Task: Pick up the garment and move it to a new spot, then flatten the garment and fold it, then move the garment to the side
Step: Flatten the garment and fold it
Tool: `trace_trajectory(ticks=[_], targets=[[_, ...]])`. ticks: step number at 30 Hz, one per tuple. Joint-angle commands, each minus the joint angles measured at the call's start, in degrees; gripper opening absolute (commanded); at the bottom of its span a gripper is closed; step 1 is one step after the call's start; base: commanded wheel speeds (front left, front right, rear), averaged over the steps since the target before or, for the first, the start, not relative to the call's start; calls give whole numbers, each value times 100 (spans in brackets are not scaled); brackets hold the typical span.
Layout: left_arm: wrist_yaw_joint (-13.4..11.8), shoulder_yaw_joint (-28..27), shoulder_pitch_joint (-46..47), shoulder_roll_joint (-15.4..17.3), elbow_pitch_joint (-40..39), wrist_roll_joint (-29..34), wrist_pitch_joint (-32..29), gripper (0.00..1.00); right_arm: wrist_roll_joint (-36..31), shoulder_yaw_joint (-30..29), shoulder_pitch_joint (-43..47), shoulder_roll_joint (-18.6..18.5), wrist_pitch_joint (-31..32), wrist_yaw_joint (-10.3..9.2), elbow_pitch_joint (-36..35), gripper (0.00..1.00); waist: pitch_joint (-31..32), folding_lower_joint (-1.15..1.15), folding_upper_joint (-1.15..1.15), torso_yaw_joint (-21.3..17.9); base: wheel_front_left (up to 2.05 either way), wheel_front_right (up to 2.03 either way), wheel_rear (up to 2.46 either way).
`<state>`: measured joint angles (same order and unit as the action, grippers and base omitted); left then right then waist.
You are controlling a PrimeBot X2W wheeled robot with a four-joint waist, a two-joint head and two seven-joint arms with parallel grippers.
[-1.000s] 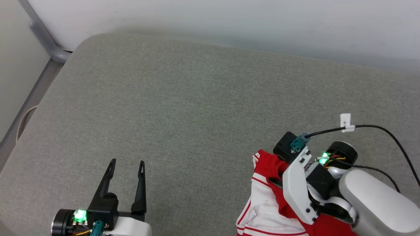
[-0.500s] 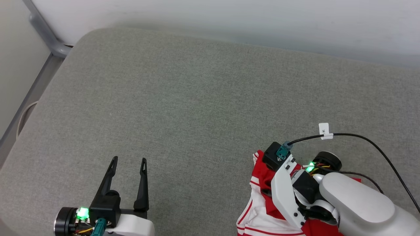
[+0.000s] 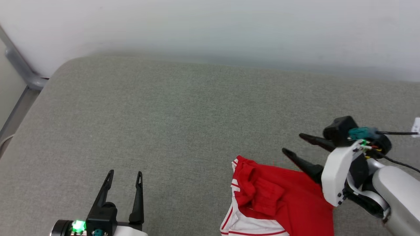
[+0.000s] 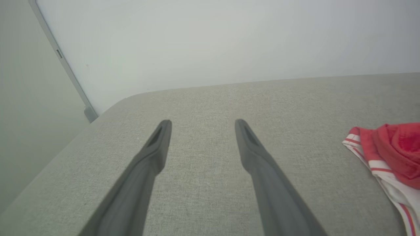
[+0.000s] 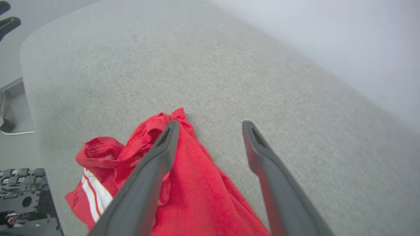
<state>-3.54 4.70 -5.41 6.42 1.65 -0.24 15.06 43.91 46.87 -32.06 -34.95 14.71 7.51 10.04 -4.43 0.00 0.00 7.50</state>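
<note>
Left claw [image 3: 124,173] first: it sits at the lower left of my head view, its 2 dark fingers spread apart and pointing up the picture, with nothing between them. A green light [image 3: 78,226] glows on the wrist behind it. Its own wrist camera shows me the same wide gap over bare cloth.

Behind it, at the far left, a grey pipe [image 3: 19,68] runs down beside the pale wall [image 3: 210,29]. A large grey cushion [image 3: 183,114] with a rounded corner covers the middle of the view.

Further right, the shirt [image 3: 282,196] lies crumpled on the cushion near the bottom edge, well apart from the left claw. Its red body is bunched into folds, and a white sleeve with red stripe trim sticks out at the lower left of the heap. The left wrist camera catches it at the right edge [image 4: 393,147].

At the far right, the right claw [image 3: 293,143] points up and to the left, its 2 fingers standing wide and gripping nothing. From its wrist camera, 1 finger crosses over the red cloth [image 5: 193,183] and the other is over bare cushion. I cannot tell whether the finger touches the shirt. A black cable [image 3: 393,132] trails off the wrist to the right.
</note>
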Motion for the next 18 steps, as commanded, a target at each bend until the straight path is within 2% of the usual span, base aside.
trace_trajectory(ticks=[1,5,9,13,18], targets=[[-20,-41,-37,26,-16,-5,14,100,-213,-299,244,9,-271,-5,21,100,120,0,0,-163,0,0,0],[-62,-69,-110,37,-18,-15,14,100,-814,-1197,745,161,-988,-5,75,100,232,0,0,-322,0,0,0],[-70,-90,-151,56,-39,-31,13,100,-1562,-2183,1295,529,-1687,-5,104,100,329,0,0,-448,0,0,0],[-78,-131,-229,82,-36,-45,13,100,-2391,-3074,1861,1001,-2250,-6,-56,100,424,0,0,-531,0,0,0],[-91,-145,-261,81,-90,-35,13,100,-3128,-4064,2562,1718,-2668,-6,-413,100,490,0,0,-557,0,0,0]])
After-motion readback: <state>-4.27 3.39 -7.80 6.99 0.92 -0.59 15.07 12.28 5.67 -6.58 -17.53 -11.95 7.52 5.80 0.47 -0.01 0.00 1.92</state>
